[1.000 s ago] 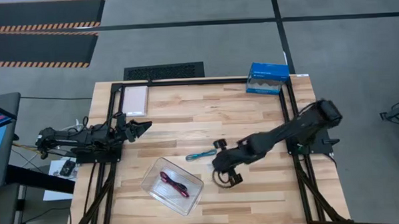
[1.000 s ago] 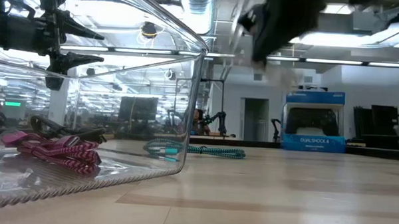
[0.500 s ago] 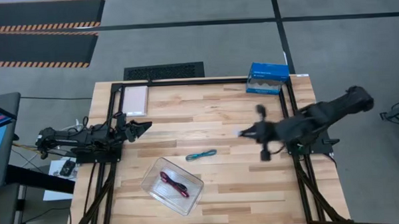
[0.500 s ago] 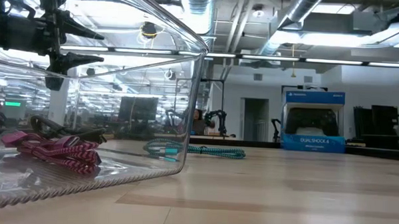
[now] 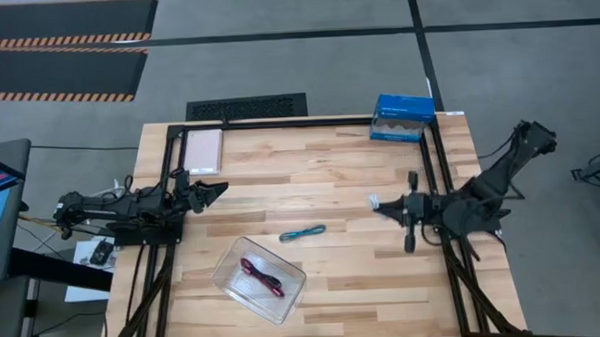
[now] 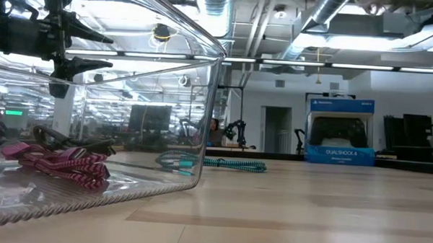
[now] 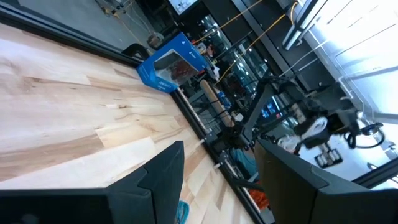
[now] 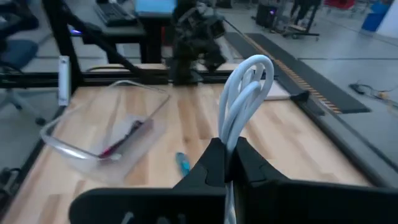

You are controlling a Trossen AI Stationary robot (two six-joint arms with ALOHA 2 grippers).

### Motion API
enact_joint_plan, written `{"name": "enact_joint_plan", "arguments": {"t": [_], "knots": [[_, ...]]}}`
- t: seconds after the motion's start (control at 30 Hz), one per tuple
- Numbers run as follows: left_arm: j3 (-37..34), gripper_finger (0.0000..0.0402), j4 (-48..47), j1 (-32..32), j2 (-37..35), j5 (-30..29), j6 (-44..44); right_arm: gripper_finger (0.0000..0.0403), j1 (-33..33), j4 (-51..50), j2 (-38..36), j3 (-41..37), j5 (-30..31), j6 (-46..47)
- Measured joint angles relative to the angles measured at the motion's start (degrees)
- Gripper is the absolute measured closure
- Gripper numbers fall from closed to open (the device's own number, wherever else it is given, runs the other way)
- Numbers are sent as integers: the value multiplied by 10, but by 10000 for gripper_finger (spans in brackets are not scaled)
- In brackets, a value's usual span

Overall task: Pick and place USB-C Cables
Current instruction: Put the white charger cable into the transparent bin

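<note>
My right gripper is at the table's right side, above the wood, shut on a white coiled cable. A teal cable lies on the table's middle; it also shows in the low view. A clear tray at the near middle holds a magenta-pink cable and a dark cable. My left gripper waits at the table's left side, open and empty. My right gripper pinches the white cable's bundled strands between its two fingers. The fingers lie about level and point toward the table's left. The cable's looped end sticks out past the fingertips, clear of the table.
A blue box stands at the far right edge. A pale flat pad lies at the far left. Black frame rails run along the table's sides. Bare wood lies between the tray and my right gripper.
My right gripper has gone from just right of the tray toward the table's right and far side, rising out of the low view, and its arm has folded back over the right edge. The teal cable and the tray have stayed put.
</note>
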Motion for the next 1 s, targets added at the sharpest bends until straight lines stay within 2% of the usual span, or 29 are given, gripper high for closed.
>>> {"name": "enact_joint_plan", "arguments": {"t": [0.23, 0.47, 0.53, 0.73, 0.83, 1.0], "knots": [[0, 216, 0, 0, 0, -1, 0, 392, 3, 293, 69, -135, -3, -14], [0, 217, 0, 0, 0, -2, -7, 392, 4, 574, 225, -194, -6, -13], [0, 216, 0, 0, 0, -2, -7, 391, 3, 645, 275, -194, -10, -13], [0, 216, 0, 0, 0, -5, -6, 392, -25, 851, 436, -169, -82, -14], [0, 216, 0, 0, 0, -10, -4, 390, -45, 888, 505, -122, -117, -12], [0, 216, 1, 0, 0, -16, -4, 391, -79, 884, 598, -1, -204, -14]]}}
